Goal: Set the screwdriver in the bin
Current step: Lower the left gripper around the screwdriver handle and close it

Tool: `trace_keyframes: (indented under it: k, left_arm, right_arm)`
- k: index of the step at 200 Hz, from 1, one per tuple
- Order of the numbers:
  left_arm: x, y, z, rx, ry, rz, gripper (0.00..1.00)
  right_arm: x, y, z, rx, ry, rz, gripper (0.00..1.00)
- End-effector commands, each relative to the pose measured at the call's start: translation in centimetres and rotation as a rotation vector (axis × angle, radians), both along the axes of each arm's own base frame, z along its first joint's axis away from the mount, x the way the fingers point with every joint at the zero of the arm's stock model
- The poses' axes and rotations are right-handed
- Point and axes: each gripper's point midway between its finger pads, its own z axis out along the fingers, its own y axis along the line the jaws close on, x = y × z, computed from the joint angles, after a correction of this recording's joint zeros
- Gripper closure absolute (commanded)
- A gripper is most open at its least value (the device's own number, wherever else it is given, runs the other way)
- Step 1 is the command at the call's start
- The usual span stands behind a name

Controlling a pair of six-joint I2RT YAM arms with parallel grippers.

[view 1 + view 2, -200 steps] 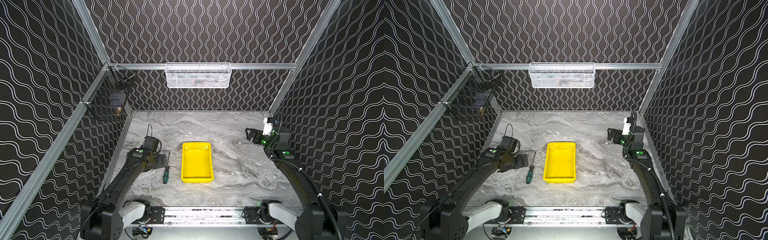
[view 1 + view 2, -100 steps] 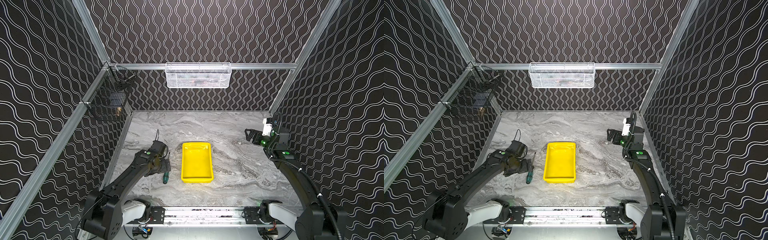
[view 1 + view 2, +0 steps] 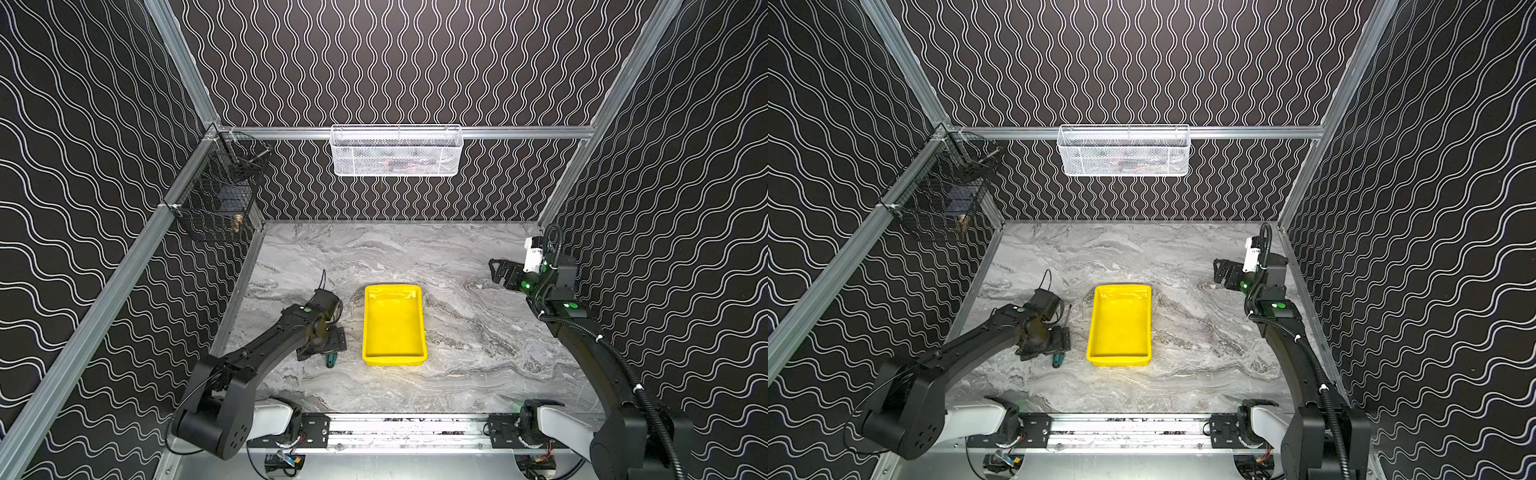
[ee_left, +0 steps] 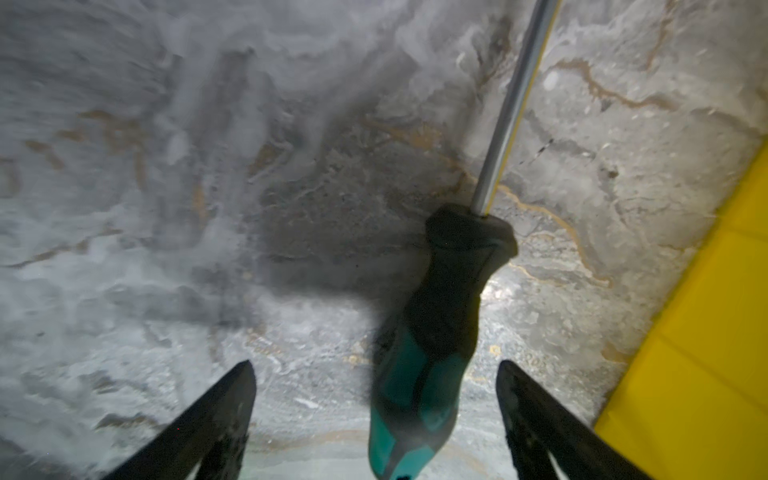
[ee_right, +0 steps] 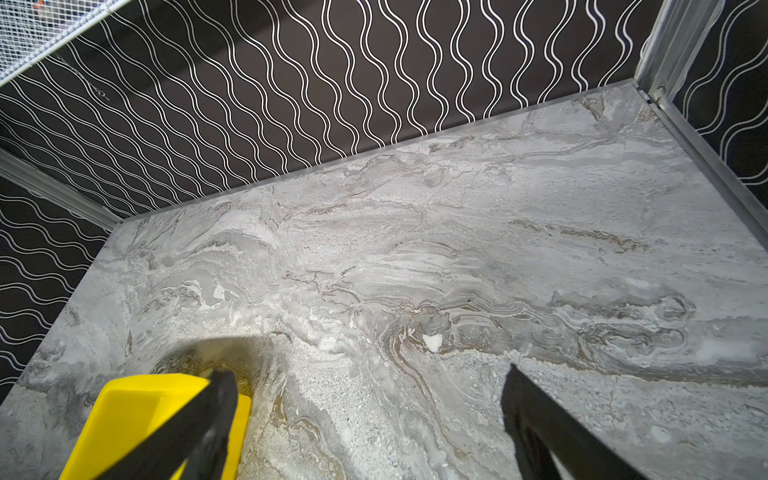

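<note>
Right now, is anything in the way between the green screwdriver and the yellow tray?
Nothing visible. The screwdriver lies on the tabletop right beside the bin, with only open marble between them. The left tool straddles its handle, jaws open, not yet gripping it.

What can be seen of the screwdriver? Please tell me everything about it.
The screwdriver lies flat on the grey marbled table beside the yellow bin, not in it. Its handle is teal and black, looking like plastic; its thin shaft looks like bare metal. The open left end effector straddles the handle, its fingers apart from it.
</note>
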Motion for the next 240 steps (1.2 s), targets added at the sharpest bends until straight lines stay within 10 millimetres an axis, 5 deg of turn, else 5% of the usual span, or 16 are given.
trace_keyframes:
  k: [1, 112, 240]
  left_arm:
    - [0.8, -0.8, -0.2, -0.037, -0.024, 0.007, 0.1]
    - [0.7, -1.0, -3.1, -0.029, 0.02, 0.008, 0.24]
    - [0.9, -1.3, -3.1, -0.038, 0.018, -0.002, 0.32]
  right_arm:
    - [-0.1, -0.1, -0.1, -0.01, 0.002, -0.002, 0.01]
    - [0.1, 0.0, -0.8, -0.011, 0.025, 0.005, 0.01]
    - [0.1, 0.1, -1.1, -0.007, 0.032, 0.011, 0.01]
